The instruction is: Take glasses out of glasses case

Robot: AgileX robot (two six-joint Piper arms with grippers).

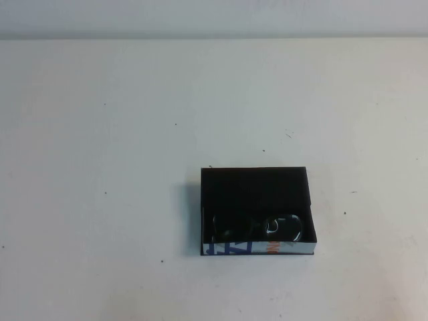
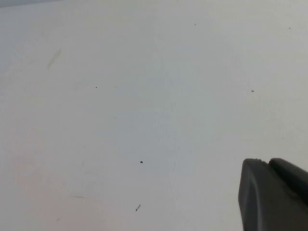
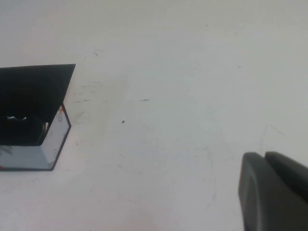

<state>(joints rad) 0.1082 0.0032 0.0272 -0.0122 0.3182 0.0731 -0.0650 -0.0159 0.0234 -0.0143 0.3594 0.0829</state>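
Note:
The glasses case lies open on the white table, right of centre and toward the near side, with its white printed wall facing me. The dark glasses lie inside against that near wall, lenses up. Neither arm shows in the high view. My left gripper hangs over bare table with its fingers together and holds nothing. My right gripper is also shut and empty, well apart from the case, whose corner shows in the right wrist view.
The white table stretches bare around the case, marked only by small dark specks and faint scuffs. Its far edge meets a pale wall at the back.

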